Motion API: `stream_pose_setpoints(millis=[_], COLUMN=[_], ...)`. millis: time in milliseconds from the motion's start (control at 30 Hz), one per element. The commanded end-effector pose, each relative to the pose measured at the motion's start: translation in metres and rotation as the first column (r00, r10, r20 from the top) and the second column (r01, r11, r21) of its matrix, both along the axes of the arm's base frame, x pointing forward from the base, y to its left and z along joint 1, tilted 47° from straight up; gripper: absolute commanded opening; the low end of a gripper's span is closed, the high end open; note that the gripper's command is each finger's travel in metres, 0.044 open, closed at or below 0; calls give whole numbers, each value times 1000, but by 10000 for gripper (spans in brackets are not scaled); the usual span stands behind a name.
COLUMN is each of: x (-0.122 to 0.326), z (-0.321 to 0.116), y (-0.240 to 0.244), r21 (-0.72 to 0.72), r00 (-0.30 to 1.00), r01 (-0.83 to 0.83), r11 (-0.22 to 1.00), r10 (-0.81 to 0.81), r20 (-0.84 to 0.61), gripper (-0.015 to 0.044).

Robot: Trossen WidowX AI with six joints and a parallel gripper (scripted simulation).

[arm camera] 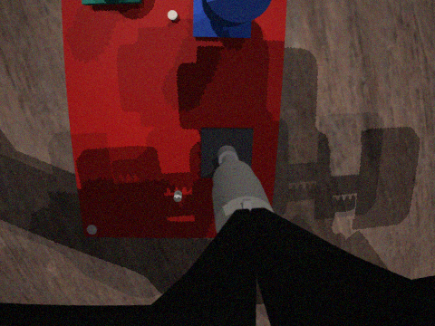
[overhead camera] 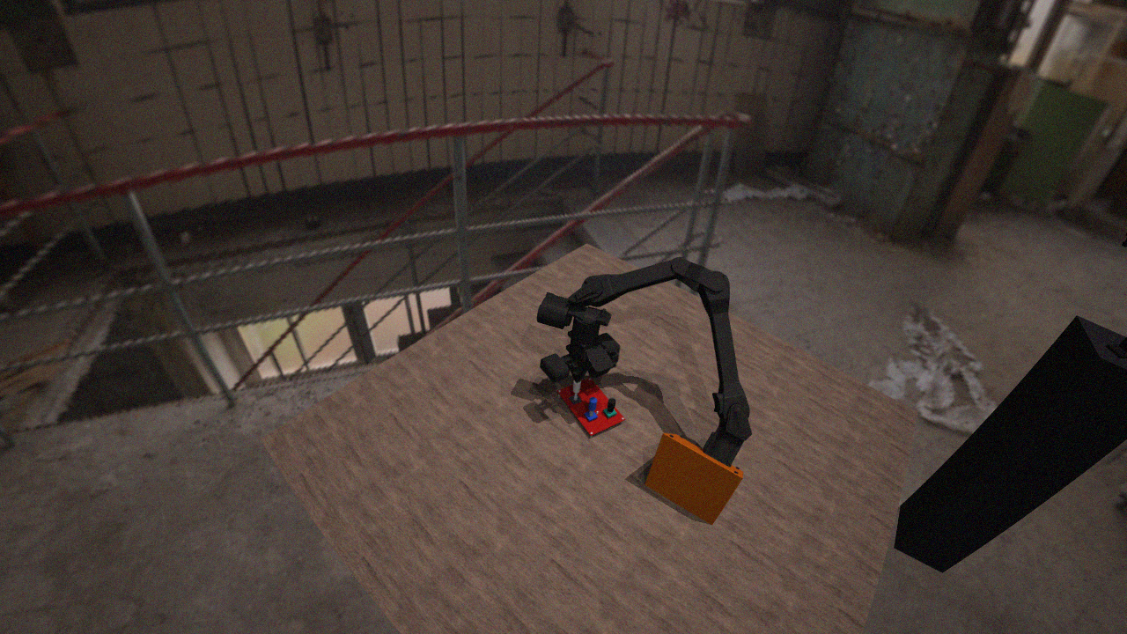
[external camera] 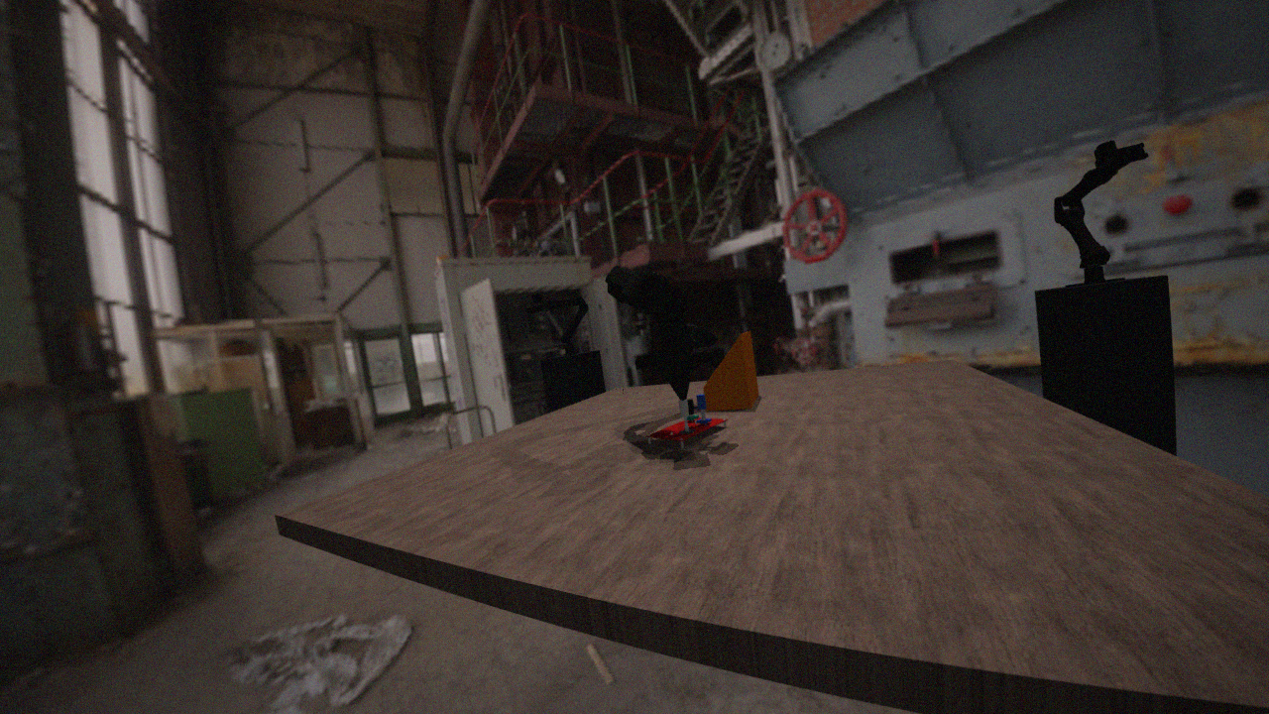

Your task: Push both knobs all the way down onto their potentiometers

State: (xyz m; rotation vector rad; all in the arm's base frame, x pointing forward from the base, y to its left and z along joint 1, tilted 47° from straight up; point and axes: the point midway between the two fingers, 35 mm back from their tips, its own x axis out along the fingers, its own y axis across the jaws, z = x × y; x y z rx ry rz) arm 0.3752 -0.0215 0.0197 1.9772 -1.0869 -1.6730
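The red circuit board [overhead camera: 602,427] [external camera: 671,432] [arm camera: 101,113] stands on short legs. My gripper [overhead camera: 578,379] [external camera: 682,397] [arm camera: 249,223] is shut and points down. Its tips are at the top of a tall grey knob [overhead camera: 576,388] [external camera: 683,411] [arm camera: 237,186], with nothing between the fingers. This knob stands over a dark grey potentiometer [arm camera: 243,139], with a narrower neck at its foot. The blue knob [overhead camera: 592,404] [external camera: 701,403] [arm camera: 237,8] stands upright on its blue potentiometer [arm camera: 202,28]. A black knob [overhead camera: 611,403] stands on the green potentiometer [overhead camera: 609,413]. The wrist view cuts off both; their seating is unclear.
An orange wedge-shaped block [overhead camera: 693,478] [external camera: 736,382] stands on the wooden table [overhead camera: 488,504] [external camera: 798,533] beside the arm's base. Small pale pins [arm camera: 172,15] [arm camera: 178,196] rise from the board. Black pedestals [overhead camera: 1016,457] [external camera: 1104,364] stand beyond the table.
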Motion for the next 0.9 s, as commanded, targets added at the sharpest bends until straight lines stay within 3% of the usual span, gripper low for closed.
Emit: stream_pose_setpoints(millis=[0,867], x=[2,2], z=[-13,-20], y=[-21,-29], r21=[-12,-12], r00=[999,999], r01=[39,39], r11=[999,999], r10=[-39,-39], r20=[-2,-2], gripper=[0,0])
